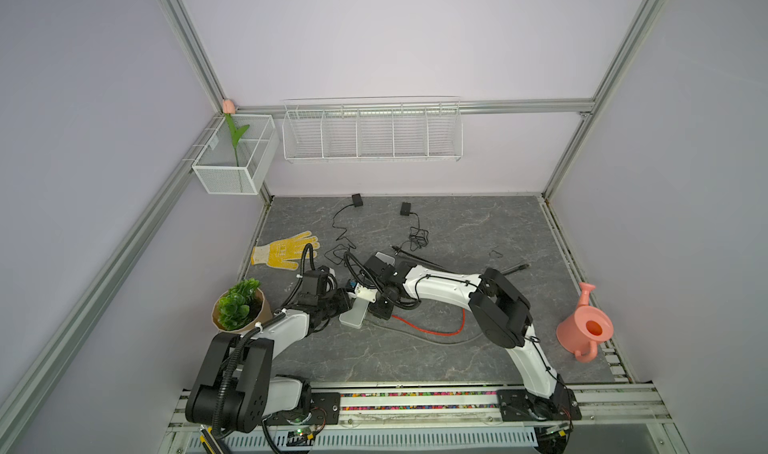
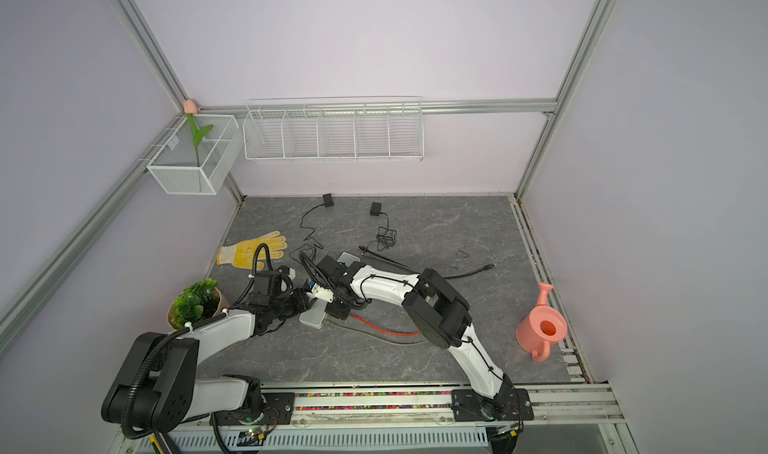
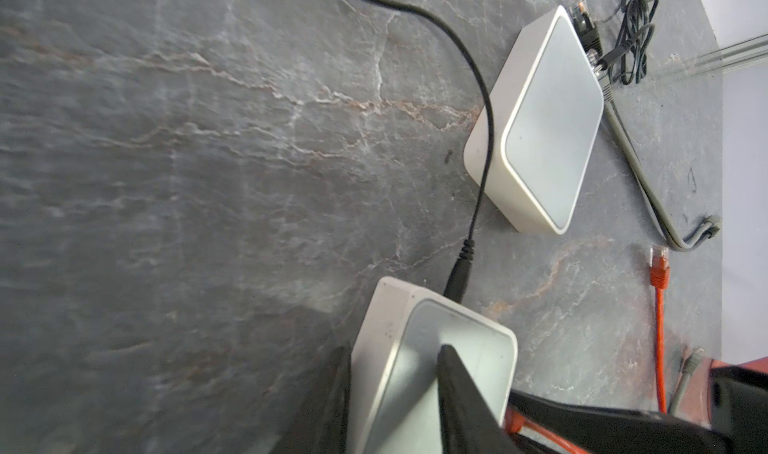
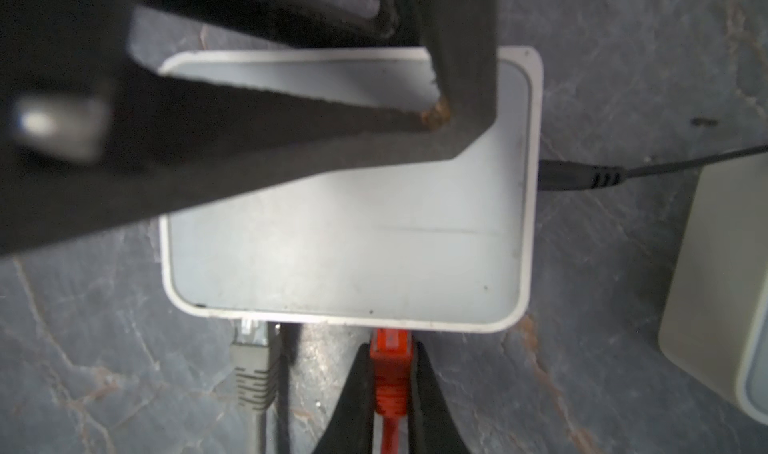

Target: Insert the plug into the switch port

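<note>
The white switch point(image 1: 353, 315) point(image 2: 312, 317) with a grey top lies at the middle of the table. My left gripper point(image 3: 395, 350) point(image 1: 348, 300) is shut on the switch point(image 3: 432, 360), one finger on its top face, the other along its white side. My right gripper point(image 4: 390, 348) point(image 1: 381, 310) is shut on the orange-red plug point(image 4: 390, 373). The plug's tip sits at the port edge of the switch point(image 4: 353, 244); how deep it goes is hidden. Its red cable point(image 1: 432, 331) trails to the right.
A grey plug point(image 4: 249, 364) sits at the same edge and a black power plug point(image 4: 577, 176) in the side. A second white switch point(image 3: 540, 119) point(image 1: 384, 259) lies just behind. Around stand a yellow glove point(image 1: 284, 250), potted plant point(image 1: 241, 310), pink watering can point(image 1: 584, 327) and black adapters point(image 1: 356, 200).
</note>
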Controlling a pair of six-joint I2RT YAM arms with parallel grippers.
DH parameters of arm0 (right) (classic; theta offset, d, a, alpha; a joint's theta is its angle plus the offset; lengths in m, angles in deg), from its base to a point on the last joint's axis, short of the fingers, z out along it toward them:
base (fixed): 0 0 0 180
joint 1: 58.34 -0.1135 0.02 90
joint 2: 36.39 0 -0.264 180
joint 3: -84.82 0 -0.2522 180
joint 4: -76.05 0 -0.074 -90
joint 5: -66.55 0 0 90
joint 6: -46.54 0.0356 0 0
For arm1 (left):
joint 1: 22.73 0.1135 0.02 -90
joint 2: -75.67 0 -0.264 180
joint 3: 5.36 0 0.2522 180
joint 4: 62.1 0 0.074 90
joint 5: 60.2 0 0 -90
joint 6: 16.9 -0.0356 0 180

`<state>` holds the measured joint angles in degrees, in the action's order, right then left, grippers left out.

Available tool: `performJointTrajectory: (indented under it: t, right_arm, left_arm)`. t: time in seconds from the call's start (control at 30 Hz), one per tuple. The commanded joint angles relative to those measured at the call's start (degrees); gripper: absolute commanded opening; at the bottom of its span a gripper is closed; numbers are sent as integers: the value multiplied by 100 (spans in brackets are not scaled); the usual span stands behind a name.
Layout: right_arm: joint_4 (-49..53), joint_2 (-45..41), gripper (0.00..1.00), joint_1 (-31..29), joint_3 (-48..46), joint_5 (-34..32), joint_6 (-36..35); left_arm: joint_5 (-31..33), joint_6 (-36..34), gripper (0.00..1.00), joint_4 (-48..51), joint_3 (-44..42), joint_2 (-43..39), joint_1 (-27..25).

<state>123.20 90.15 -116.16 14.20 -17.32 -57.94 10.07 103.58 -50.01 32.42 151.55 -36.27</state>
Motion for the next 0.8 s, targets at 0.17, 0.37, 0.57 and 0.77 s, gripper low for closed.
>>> performJointTrajectory:
  t: [0.17, 0.37, 0.57, 0.77]
  right_arm:
    - [-2249, 25, 7, -135, 411, 765, 97]
    - [-2214, -290, 12, -89, -236, 586, 77]
    - [-2155, -710, 27, -76, -870, 255, 95]
    - [-1922, -1173, 33, -39, -1466, -69, 103]
  left_arm:
    - [-1217, 11, 33, 459, 34, -91, -479]
    - [-1078, 54, 34, 528, 41, -216, -309]
    - [-864, 94, 34, 495, 69, -101, -281]
    - [-513, 186, 36, 596, 16, -425, -173]
